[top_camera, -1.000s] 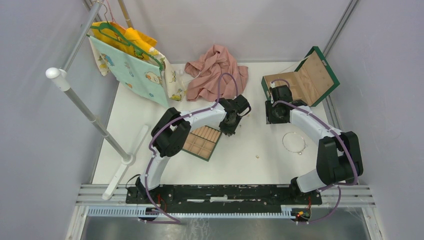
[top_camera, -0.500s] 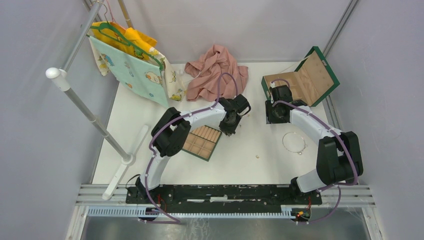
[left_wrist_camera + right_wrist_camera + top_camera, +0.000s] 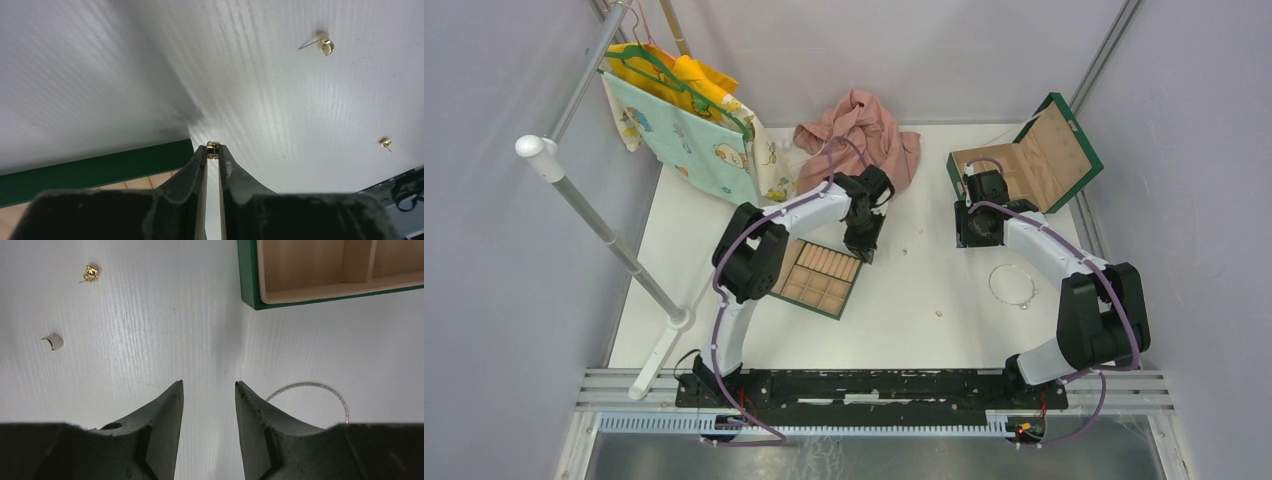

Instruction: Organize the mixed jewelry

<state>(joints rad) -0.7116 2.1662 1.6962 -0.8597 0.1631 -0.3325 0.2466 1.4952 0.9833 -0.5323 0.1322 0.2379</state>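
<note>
My left gripper (image 3: 863, 247) is shut on a tiny pale-gold piece (image 3: 213, 149), pinched at the very fingertips, just above the far right corner of the tan compartmented tray (image 3: 818, 281), whose green rim shows in the left wrist view (image 3: 100, 170). Two gold studs (image 3: 326, 46) (image 3: 385, 143) lie on the white table beyond. More small pieces lie on the table (image 3: 901, 251) (image 3: 939, 313). The silvery wire loop (image 3: 1012, 284) lies right of centre. My right gripper (image 3: 977, 236) is open and empty (image 3: 209, 385), above bare table beside the loop (image 3: 312, 390).
The open green box (image 3: 1029, 160) stands at the back right, its corner near my right gripper (image 3: 325, 270). A gold stud (image 3: 91, 273) and a pale piece (image 3: 54, 342) lie left of the right gripper. A pink cloth (image 3: 859, 140) and a hanger rack (image 3: 684, 110) stand at the back.
My left gripper has moved left and slightly back, toward the tray's far right corner, and has closed on the gold piece. The right arm has not moved.
</note>
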